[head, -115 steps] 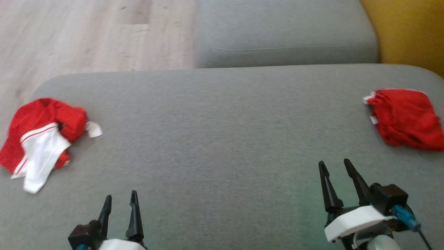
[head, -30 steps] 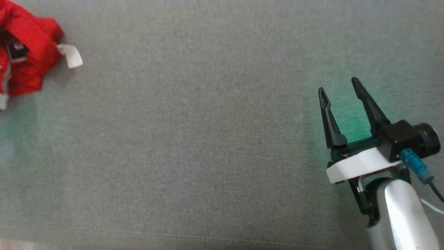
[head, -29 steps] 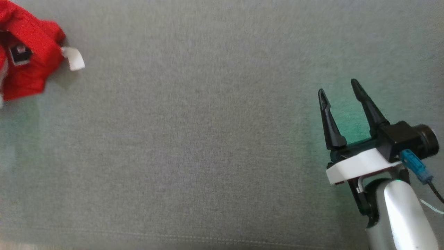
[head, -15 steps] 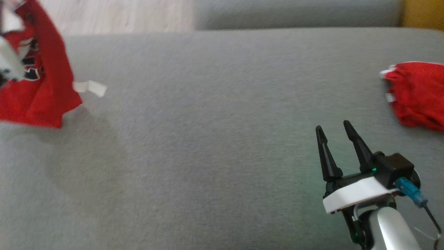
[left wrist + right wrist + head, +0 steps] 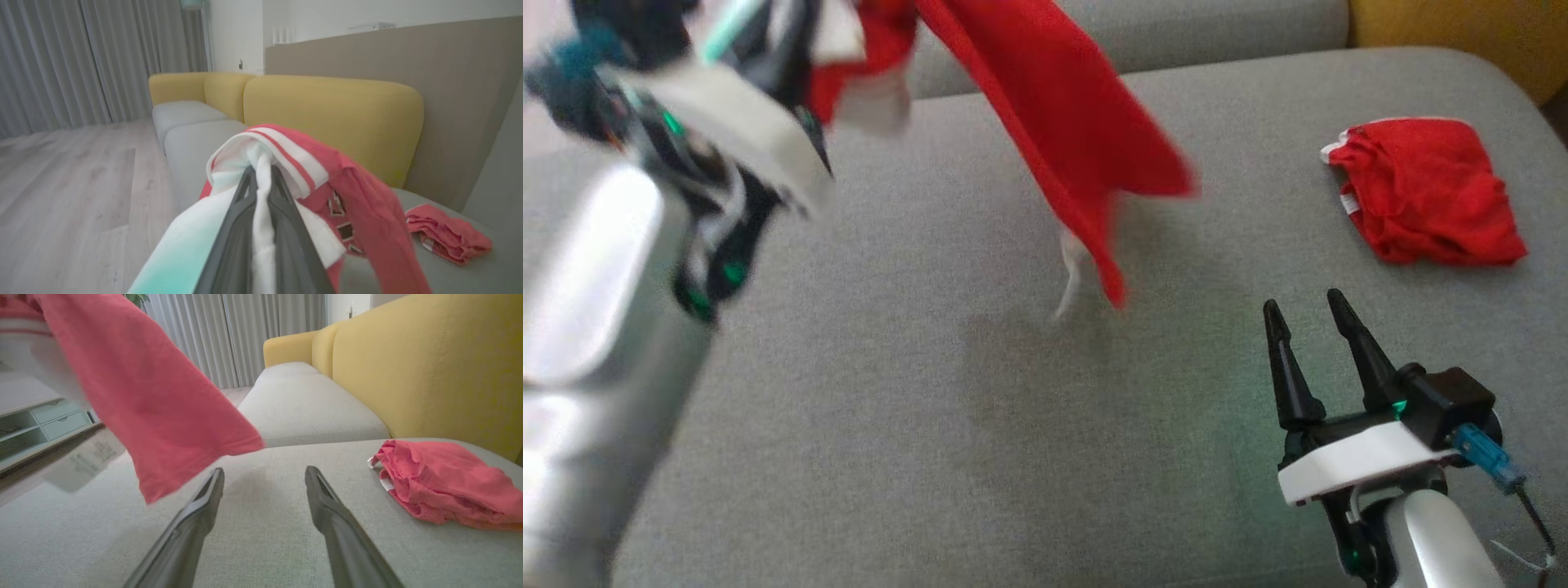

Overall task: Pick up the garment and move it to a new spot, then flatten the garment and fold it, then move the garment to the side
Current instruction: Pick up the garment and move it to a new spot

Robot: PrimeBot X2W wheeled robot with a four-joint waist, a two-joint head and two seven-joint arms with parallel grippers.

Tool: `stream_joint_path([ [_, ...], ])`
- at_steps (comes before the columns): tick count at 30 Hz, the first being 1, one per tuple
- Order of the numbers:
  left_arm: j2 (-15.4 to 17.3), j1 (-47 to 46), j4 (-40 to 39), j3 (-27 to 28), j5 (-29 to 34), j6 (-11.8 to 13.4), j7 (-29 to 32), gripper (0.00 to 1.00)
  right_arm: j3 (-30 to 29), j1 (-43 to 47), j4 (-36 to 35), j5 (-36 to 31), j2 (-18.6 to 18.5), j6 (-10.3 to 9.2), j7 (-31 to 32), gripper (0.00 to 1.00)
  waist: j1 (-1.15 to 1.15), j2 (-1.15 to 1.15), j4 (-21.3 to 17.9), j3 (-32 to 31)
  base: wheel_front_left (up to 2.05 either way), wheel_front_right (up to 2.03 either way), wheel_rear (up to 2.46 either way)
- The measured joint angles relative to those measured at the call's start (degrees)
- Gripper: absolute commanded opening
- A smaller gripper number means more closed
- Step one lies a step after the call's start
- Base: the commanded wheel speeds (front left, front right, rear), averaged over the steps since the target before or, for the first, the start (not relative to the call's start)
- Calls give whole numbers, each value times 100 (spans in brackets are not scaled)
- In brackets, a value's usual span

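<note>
My left fingers (image 5: 260, 169) pinch soft red-and-white cloth shirt (image 5: 1062, 122) at striped edge (image 5: 286, 151). Looks light, floppy. My right fingers (image 5: 1303, 300) wide, empty; good next hold: red corner (image 5: 1115, 290) up-left of them.

Grey sofa cushion (image 5: 931, 425) is serving as the work surface. Crumpled red cloth (image 5: 1421, 192) is lying on it, ahead-right of the right gripper (image 5: 1302, 300), not touching it.

Living room vibe here: big grey sofa seat (image 5: 931, 408) with mustard-yellow backrests (image 5: 335, 110), pale wood-look floor (image 5: 61, 183) beside it, long grey curtains (image 5: 61, 61) at the far end, white wall (image 5: 327, 12) above a brown panel (image 5: 449, 53) — soft, even light.
</note>
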Motion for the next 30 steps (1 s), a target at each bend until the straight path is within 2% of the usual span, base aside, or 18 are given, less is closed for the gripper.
stream_joint_path([
  [4,-134,949,101,-186,-92,108,-209,0,38,-44,35,0,0,0,-51,100,0,0,-22,202,0,0,0],
  [8,-180,1790,744,-413,-49,157,-525,0,82,-177,58,1,1,0,-78,100,0,0,-56,415,0,0,0],
  [12,-250,2128,1378,-457,3,212,-971,0,81,-293,65,0,1,0,-120,100,0,0,-79,611,0,0,0],
  [14,-300,2117,1597,-450,89,252,-1265,42,79,-326,100,0,1,0,-127,100,0,0,-77,678,0,0,0],
  [15,-337,2109,1690,-431,115,264,-1435,100,77,-338,116,0,0,0,-143,100,1,0,-69,698,0,0,0],
  [22,-706,2125,2074,-223,-23,288,-2275,100,77,-341,260,119,0,0,-193,100,0,0,72,669,0,0,0],
  [30,-781,2520,1940,-9,-135,258,-2731,100,-36,-326,387,30,0,0,-216,100,-1,0,250,393,0,0,0],
])
